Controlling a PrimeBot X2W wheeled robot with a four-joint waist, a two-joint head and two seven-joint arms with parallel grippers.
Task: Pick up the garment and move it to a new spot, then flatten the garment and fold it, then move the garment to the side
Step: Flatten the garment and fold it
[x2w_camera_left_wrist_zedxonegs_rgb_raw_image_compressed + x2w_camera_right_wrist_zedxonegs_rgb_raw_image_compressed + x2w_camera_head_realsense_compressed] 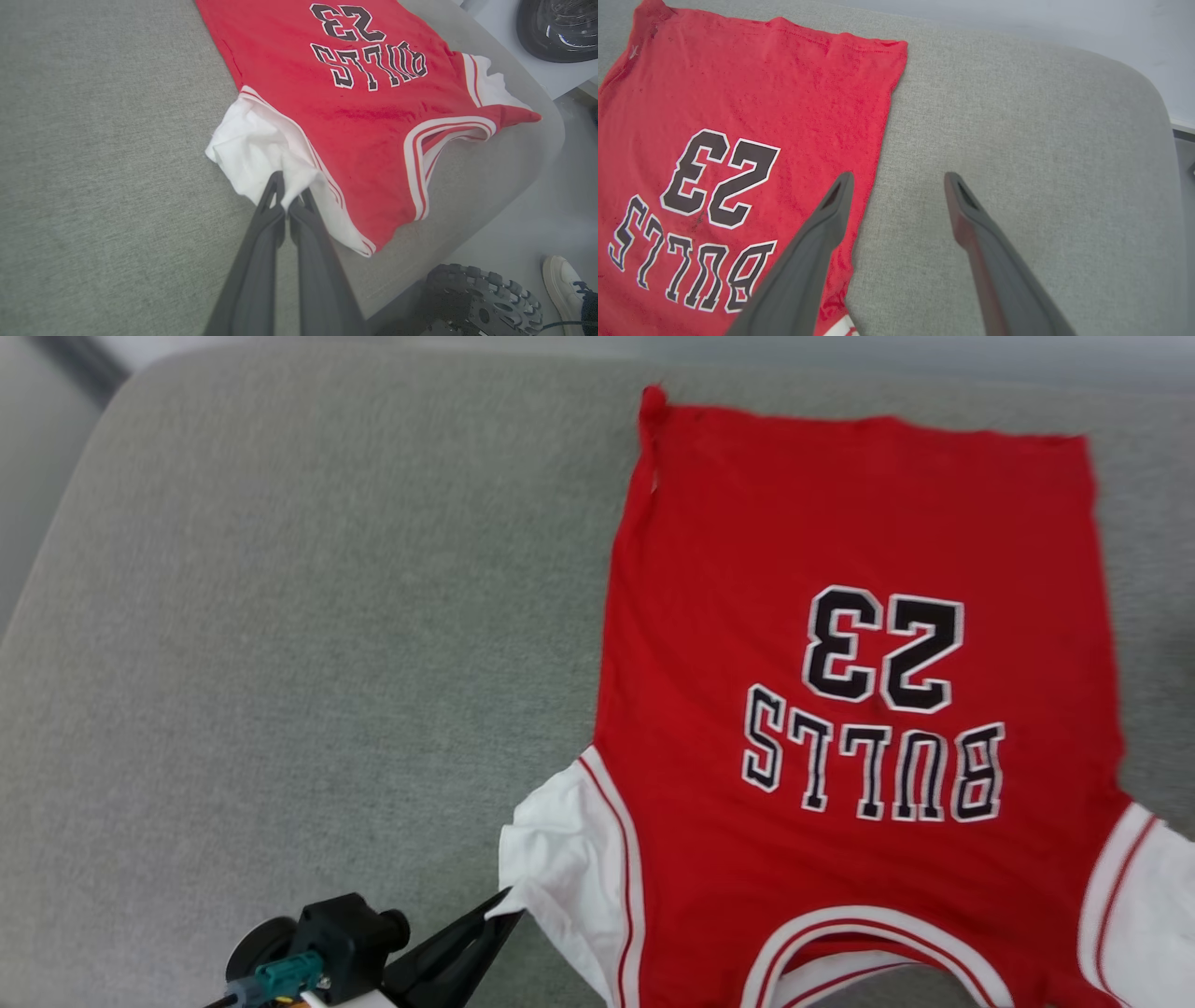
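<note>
The left tool [287, 198] is clamped shut on the white sleeve [252, 149], which sticks out to the left of the BULLS 23 print [878, 709]. The red jersey T-shirt [840, 504] lies flat and print up on the grey cushion [280, 616], its long axis running away from the robot, with the collar nearer than the print and the hem beyond it. Right of the print, the right tool [899, 179] hangs empty with jaws wide apart, straddling the shirt's side edge, so it looks the nearer arm for the other sleeve.
</note>
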